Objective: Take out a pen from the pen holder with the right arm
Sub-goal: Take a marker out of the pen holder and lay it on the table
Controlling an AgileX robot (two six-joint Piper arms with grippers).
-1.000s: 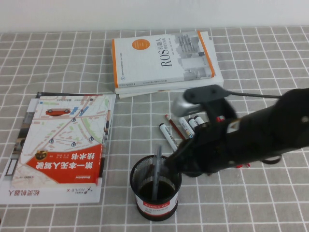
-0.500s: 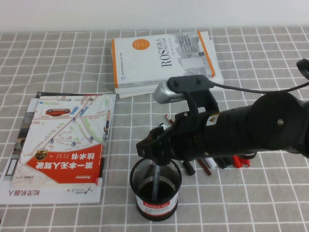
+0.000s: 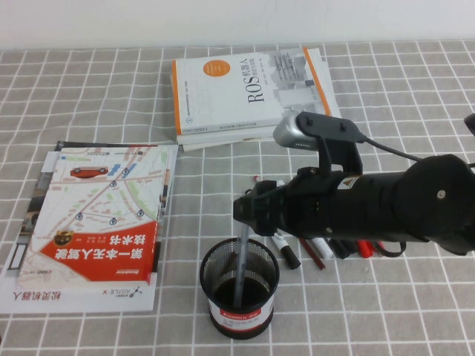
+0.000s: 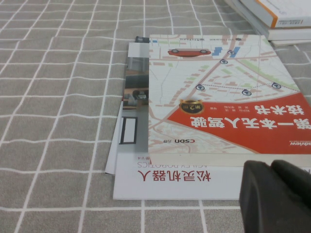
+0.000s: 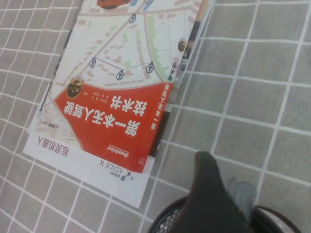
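Note:
A black mesh pen holder [image 3: 239, 293] stands near the table's front edge with one grey pen [image 3: 240, 267] upright in it. My right gripper [image 3: 249, 211] hovers just above the holder's far rim, level with the pen's top end. In the right wrist view one dark finger [image 5: 206, 179] shows with the pen's tip [image 5: 240, 191] beside it, untouched by any second finger; the gripper is open and holds nothing. My left gripper [image 4: 272, 167] is shut and empty, off in front of the red map book [image 4: 218, 111].
Several loose pens and markers [image 3: 297, 248] lie on the checked cloth under my right arm. A stack of ROS books [image 3: 249, 93] sits at the back. The red map book [image 3: 104, 222] lies left of the holder.
My right gripper has lifted from the holder's rim to just above it and its jaws have parted. The grey pen has stayed in the holder.

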